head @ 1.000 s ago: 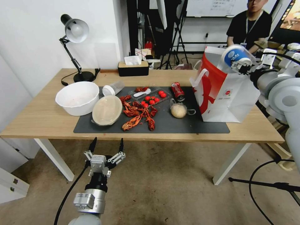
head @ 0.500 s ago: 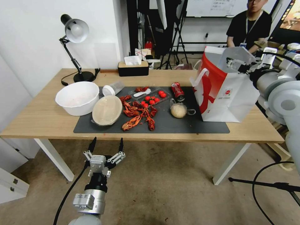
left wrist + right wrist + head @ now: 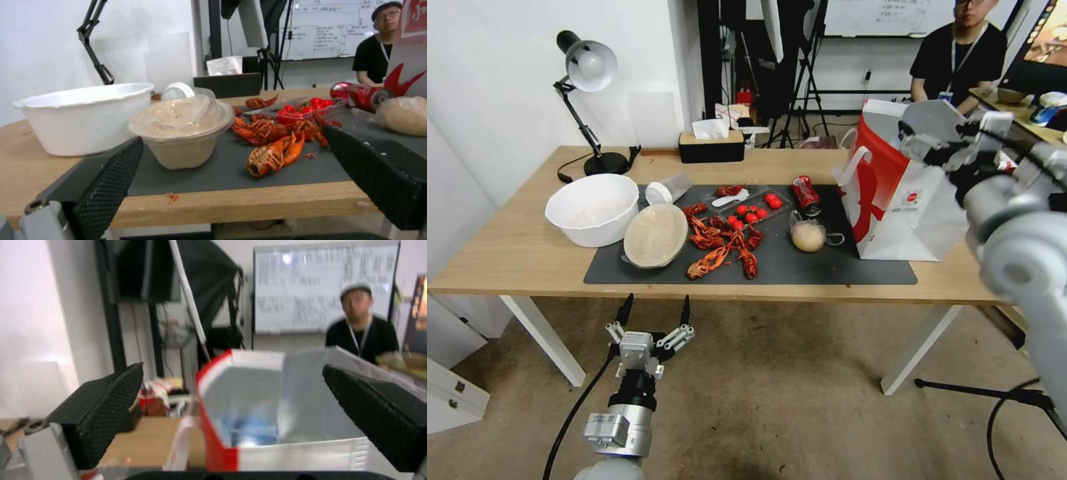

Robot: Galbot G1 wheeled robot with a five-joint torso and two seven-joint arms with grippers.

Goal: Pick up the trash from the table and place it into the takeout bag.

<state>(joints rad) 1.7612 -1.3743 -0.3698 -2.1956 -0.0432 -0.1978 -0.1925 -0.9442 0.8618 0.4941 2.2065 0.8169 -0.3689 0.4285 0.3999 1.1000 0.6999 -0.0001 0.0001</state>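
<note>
The white and red takeout bag (image 3: 904, 200) stands open at the right end of the table (image 3: 514, 257). My right gripper (image 3: 919, 143) hovers open over the bag's mouth (image 3: 249, 400), and a blue paper cup (image 3: 249, 431) lies inside. On the dark mat sit a crushed red can (image 3: 806, 195), a beige wad (image 3: 808, 236), a round beige lidded container (image 3: 656, 235) and a clear plastic cup (image 3: 668, 189) on its side. My left gripper (image 3: 654, 320) is held open just in front of the table's front edge, facing the container (image 3: 182, 133).
A large white bowl (image 3: 592, 208) stands left of the container. Red crawfish (image 3: 720, 243) and a tray of tomatoes (image 3: 754, 208) lie mid-mat. A desk lamp (image 3: 587, 73) and a tissue box (image 3: 711, 145) stand at the back edge. A person sits behind the bag.
The right gripper held the blue cup over the bag a second ago; it has opened and the cup has dropped inside. The right arm has since drawn closer to the head camera. The left arm is still.
</note>
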